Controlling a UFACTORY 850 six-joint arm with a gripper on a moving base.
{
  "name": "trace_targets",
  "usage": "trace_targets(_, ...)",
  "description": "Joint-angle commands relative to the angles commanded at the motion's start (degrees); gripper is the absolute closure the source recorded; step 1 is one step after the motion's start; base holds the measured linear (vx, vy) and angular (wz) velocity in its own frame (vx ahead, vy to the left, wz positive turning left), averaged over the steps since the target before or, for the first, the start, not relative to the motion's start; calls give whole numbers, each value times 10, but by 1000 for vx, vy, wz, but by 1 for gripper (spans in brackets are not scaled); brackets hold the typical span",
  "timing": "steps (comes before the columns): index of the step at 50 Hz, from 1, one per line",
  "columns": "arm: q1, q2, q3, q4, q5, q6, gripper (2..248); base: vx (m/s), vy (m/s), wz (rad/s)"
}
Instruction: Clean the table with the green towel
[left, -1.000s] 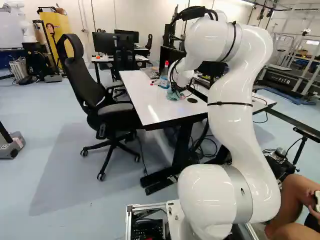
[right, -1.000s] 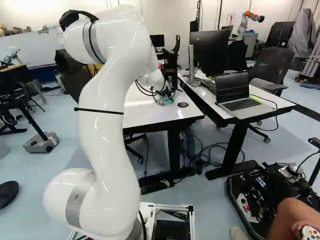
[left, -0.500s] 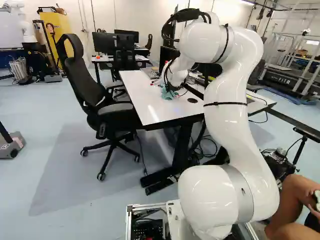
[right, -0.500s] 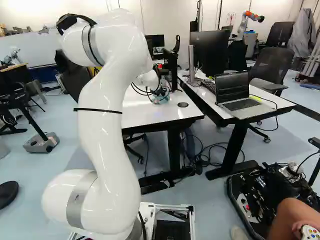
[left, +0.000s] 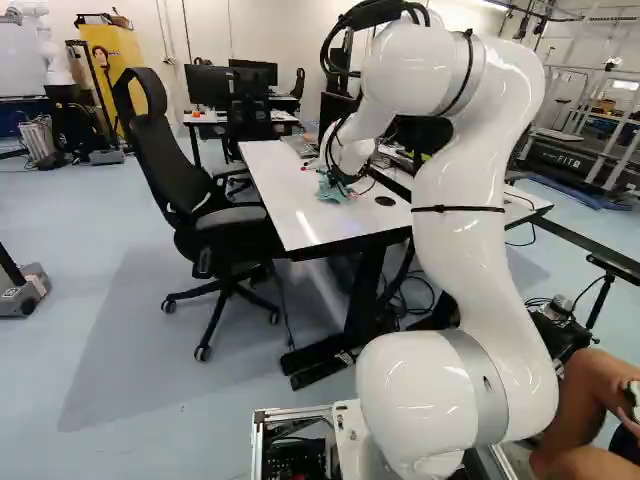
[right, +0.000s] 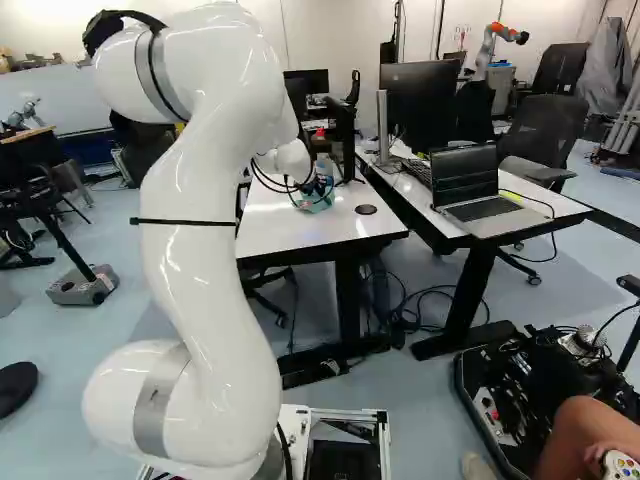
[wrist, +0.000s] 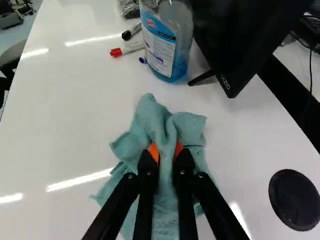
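In my left base view, the black two-fingered tool (left: 341, 182) is above the glossy, flat white worktop (left: 290, 205), with the crumpled green cloth towel (left: 331, 191) at it; a black mesh-backed chair (left: 160, 155) stands at nine o'clock.

In my right base view, a round black disc (right: 366, 209) lies at the towel's three o'clock.

In my wrist view, the tool (wrist: 166, 150) pinches a bunched fold, orange pads close together. Obstacles ahead: clear plastic bottle of blue liquid (wrist: 167, 42), twelve o'clock; red-capped marker (wrist: 127, 49), eleven; black flat screen (wrist: 235, 35), one.
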Motion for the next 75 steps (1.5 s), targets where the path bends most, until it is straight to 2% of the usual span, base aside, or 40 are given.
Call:
trace_targets(14,-17,21,28,0,0,0,201,0,0,0)
trace_targets(41,-60,34,45,0,0,0,201,0,0,0)
trace_targets(59,-82,11,15,0,0,0,201,0,0,0)
trace_targets(75,-78,-25,-34,0,0,0,201,0,0,0)
